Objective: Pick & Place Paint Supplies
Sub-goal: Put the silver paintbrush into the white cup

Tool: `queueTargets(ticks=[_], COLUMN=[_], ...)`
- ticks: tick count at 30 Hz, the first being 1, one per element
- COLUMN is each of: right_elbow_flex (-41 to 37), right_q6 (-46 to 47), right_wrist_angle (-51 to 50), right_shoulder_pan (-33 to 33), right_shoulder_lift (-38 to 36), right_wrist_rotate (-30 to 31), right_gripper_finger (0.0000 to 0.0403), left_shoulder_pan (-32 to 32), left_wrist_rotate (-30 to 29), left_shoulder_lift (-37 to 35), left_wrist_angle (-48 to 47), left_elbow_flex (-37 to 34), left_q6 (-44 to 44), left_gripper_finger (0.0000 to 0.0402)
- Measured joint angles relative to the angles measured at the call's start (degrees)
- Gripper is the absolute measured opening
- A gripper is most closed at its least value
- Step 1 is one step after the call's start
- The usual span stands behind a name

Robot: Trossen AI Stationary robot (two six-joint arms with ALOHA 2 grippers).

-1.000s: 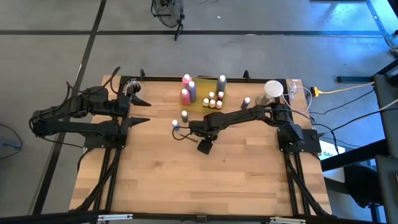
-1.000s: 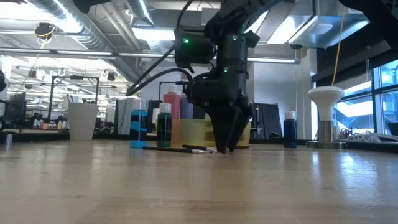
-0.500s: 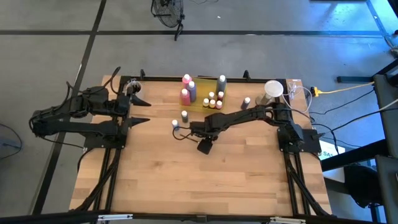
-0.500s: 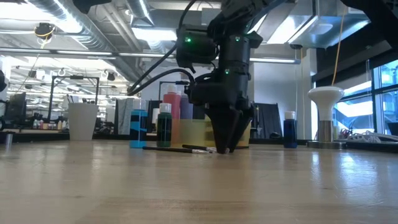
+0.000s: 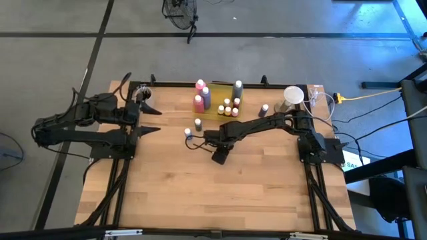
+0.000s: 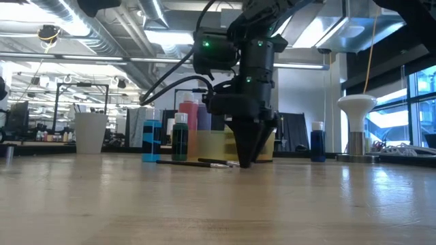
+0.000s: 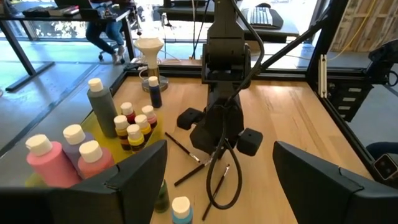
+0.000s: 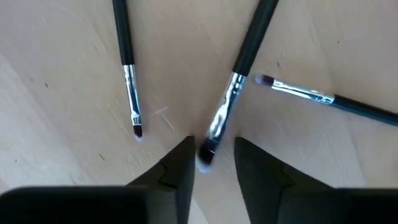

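My right gripper is down at the table's middle, pointing down, open by a narrow gap. Its fingers stand on either side of the bristle end of the middle brush; two more thin dark brushes lie flat beside it. Pink, purple and grey squeeze bottles and small white-capped bottles stand at the yellow tray. My left gripper waits open at the far left.
Two small bottles stand on the wood close to the brushes. A dark blue bottle and pale cups stand at the far right. Bare wood stretches toward the near edge.
In the low view, my right gripper's fingers have drawn closer together over the brushes, narrowing toward a point at the table. The arm has otherwise stayed in place, and the brushes have not moved.
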Motion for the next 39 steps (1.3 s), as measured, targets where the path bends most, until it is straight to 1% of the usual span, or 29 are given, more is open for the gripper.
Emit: queueTargets(ticks=[7, 15, 22, 24, 27, 30, 31, 35, 39], right_elbow_flex=[0.0, 0.1, 0.1, 0.8, 3.4, 8.3, 10.0, 17.5, 26.1], right_q6=[-0.3, 0.5, 2.1, 3.7, 6.6, 9.9, 11.0, 14.1, 15.8], right_wrist_angle=[0.4, -0.6, -2.5, -4.6, -15.2, -22.8, -25.3, -28.9, -29.0], right_shoulder_pan=[0.0, -0.1, 0.3, 0.8, 2.1, 4.6, 5.6, 10.0, 14.7], right_shoulder_lift=[0.0, 0.1, 0.1, 0.1, 0.3, -0.6, -0.8, -1.5, -2.4], right_wrist_rotate=[0.4, 0.5, 1.9, 3.1, 4.9, 8.6, 8.8, 9.1, 12.3], right_gripper_finger=[0.0061, 0.0013, 0.0004, 0.0003, 0.0002, 0.0001, 0.0001, 0.0001, 0.0001], left_shoulder_pan=[0.0, 0.0, 0.0, 0.0, 0.0, 0.0, 0.0, -1.3, -3.6], left_wrist_rotate=[0.0, -0.1, -0.1, -0.1, -0.1, -0.1, 0.0, 0.6, 0.1], left_shoulder_lift=[0.0, 0.0, 0.2, 0.4, 0.5, 0.5, 0.7, 1.4, 2.1], left_wrist_angle=[-1.3, -1.3, -2.6, -3.1, -3.1, -3.1, -3.0, -1.5, 2.9], left_elbow_flex=[0.0, 0.0, 0.0, 0.0, 0.0, 0.0, -0.1, -2.5, -5.3], left_q6=[0.0, 0.0, 0.0, 0.0, 1.4, 4.3, 5.5, 8.3, 10.5], left_gripper_finger=[0.029, 0.029, 0.029, 0.029, 0.029, 0.029, 0.029, 0.029, 0.029])
